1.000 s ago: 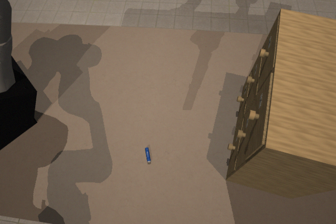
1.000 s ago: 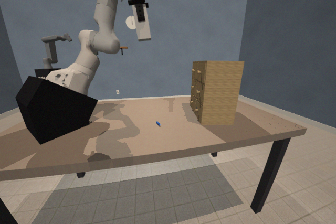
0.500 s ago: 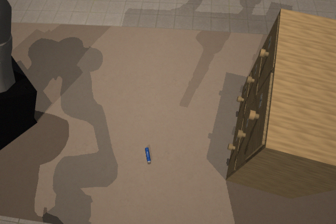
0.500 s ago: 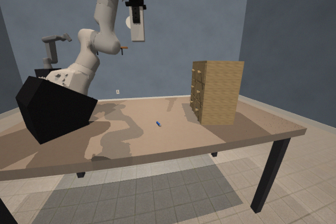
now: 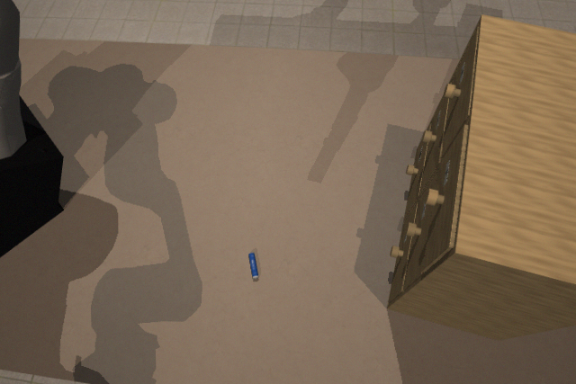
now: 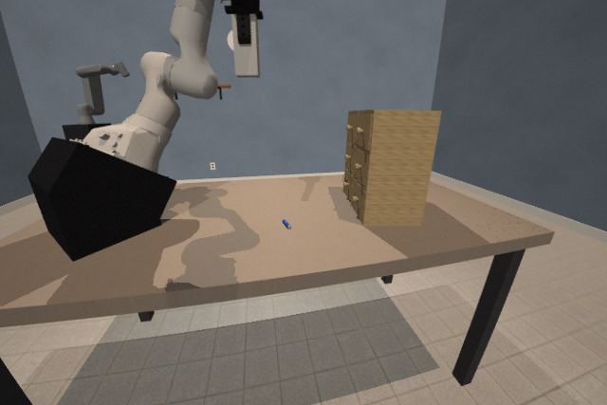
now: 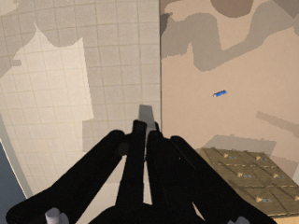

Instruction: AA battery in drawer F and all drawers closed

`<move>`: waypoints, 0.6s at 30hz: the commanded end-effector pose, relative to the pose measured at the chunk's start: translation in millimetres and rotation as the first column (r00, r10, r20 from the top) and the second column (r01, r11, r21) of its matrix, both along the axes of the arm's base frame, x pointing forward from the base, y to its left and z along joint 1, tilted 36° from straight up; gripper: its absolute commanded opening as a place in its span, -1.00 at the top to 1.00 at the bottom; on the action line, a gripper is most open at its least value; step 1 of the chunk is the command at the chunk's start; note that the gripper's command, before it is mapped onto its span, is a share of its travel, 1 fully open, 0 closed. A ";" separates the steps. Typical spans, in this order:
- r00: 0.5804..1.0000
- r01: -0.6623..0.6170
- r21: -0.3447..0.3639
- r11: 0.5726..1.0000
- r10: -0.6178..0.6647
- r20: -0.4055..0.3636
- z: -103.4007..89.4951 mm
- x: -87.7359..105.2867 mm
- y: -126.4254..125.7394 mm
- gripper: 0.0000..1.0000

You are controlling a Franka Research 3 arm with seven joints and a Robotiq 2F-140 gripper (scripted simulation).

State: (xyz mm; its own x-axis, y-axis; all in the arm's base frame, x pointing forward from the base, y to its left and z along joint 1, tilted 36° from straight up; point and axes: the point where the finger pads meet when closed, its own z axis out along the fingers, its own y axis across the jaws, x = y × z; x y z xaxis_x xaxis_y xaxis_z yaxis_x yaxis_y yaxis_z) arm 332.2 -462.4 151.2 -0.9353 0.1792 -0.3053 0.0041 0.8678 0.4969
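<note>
A blue AA battery [image 5: 253,266] lies flat on the brown table, left of the chest; it also shows in the exterior view [image 6: 285,224] and in the wrist view [image 7: 220,93]. The small wooden chest [image 5: 492,170] stands at the right with several knobbed drawers [image 5: 430,175], all pushed in; it also shows in the exterior view [image 6: 389,166] and in the wrist view [image 7: 256,183]. I cannot read the drawer letters. My gripper [image 6: 246,69] hangs high above the table, pointing down, far from battery and chest. Its fingers [image 7: 145,126] are shut on nothing.
The robot's black base block [image 6: 93,196] sits on the left part of the table. A small grey stand [image 6: 93,89] is behind it. The table's near edge [image 7: 161,81] runs under the gripper in the wrist view.
</note>
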 end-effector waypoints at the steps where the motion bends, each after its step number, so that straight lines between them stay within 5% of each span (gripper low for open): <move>1: 1.000 0.008 0.006 1.000 -0.008 -0.009 -0.4 -1.2 0.0 1.00; 16: 1.000 0.008 0.006 1.000 -0.008 -0.009 -0.4 -1.2 0.0 1.00; 17: 1.000 0.005 0.004 1.000 -0.005 -0.004 0.1 -0.2 0.3 -1.00; 18: 1.000 0.005 0.004 1.000 -0.005 -0.004 0.1 -0.2 0.3 -1.00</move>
State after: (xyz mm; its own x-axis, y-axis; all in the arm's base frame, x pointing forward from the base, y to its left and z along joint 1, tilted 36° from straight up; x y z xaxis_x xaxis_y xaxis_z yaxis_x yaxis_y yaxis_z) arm 332.1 -462.0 151.2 -0.9355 0.1853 -0.3009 0.0107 0.8658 0.5002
